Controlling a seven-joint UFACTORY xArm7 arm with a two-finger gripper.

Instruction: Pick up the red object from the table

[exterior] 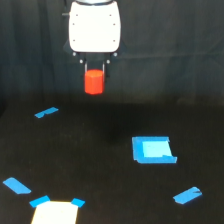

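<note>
At the near edge of the table (100,165), towards the exterior view's left corner, a pale patch (54,214) with blue corners is seen, with a blue tape strip (16,185) just beside it. Towards the near corner on the exterior view's right another tape strip (187,195) is laid, and a larger blue tape piece (153,149) lies nearer the middle. A further strip (46,113) is found close to the far edge.

Above that far edge the gripper (94,75) is held, its jaws closed narrowly on the upper part of the red object (94,82). The block is carried well clear of the black surface, hanging directly below the jaws with its long axis upright. The lift is judged largely accomplished; only a secure hold remains to be kept.
</note>
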